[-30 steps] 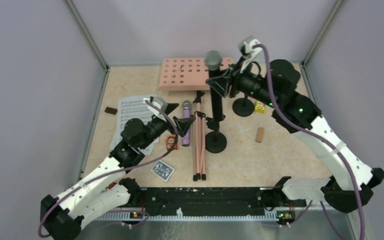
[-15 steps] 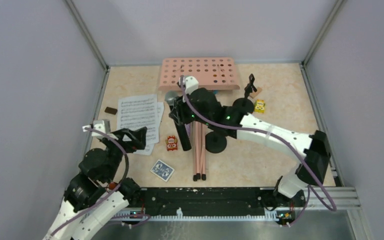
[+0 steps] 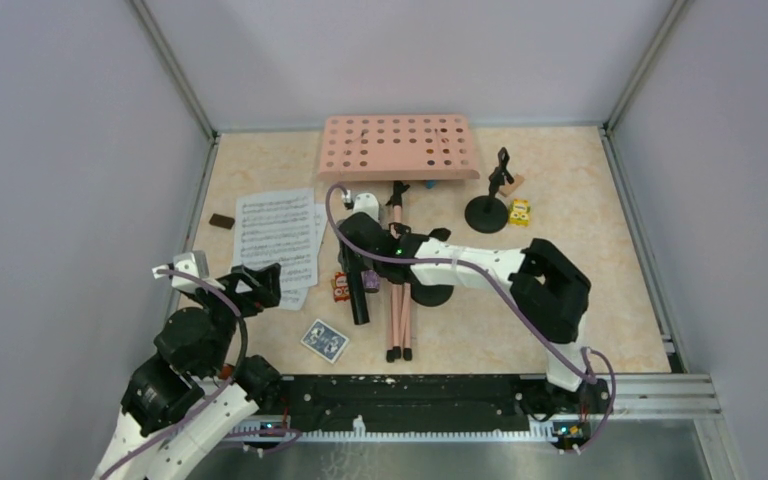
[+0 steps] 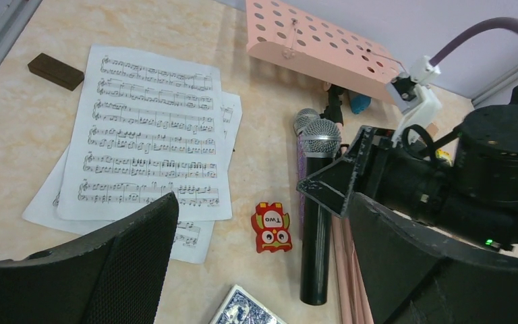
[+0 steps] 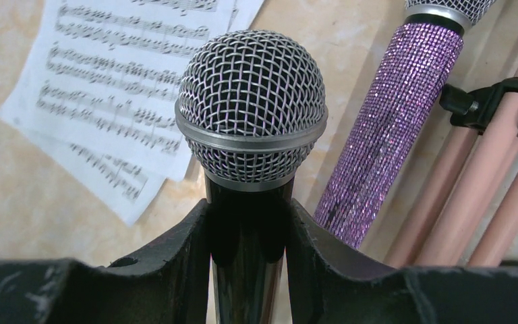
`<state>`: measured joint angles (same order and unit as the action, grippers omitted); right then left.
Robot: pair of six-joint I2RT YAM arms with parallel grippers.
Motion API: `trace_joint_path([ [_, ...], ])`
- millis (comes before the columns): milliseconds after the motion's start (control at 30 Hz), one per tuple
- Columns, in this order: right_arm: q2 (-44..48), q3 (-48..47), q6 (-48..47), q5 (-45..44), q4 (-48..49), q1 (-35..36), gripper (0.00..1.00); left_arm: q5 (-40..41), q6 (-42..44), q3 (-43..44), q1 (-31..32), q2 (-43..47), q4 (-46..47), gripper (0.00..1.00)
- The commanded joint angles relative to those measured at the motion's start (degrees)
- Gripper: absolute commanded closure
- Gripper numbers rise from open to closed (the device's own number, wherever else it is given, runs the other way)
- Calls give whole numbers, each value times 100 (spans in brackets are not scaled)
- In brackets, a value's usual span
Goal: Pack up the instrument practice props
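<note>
Red toy reads "Two"; right gripper pinches black microphone; left gripper spread wide, nothing in it.

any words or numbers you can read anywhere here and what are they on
"Two": on the red owl toy.
Sheet music: printed notes only, any wording too small to read.
Card pack: patterned back, no text readable.
Yellow toy: too small to read.
Black microphone and purple microphone: no brand or label visible.
</note>
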<state>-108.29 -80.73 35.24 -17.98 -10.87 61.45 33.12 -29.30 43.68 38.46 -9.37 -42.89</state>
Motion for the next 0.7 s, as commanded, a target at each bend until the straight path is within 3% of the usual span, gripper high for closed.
trace_joint_path([
  [0,-426,-634,193,-646,170,51,100,164,-67,-66,6,23,27,1],
  [300,-1007,-1223,184,-1109,-565,-101,100,298,-39,-113,6,53,39,1],
  [667,-1073,-1213,254,-1386,-1018,-345,100,309,40,-146,10,66,92,1],
])
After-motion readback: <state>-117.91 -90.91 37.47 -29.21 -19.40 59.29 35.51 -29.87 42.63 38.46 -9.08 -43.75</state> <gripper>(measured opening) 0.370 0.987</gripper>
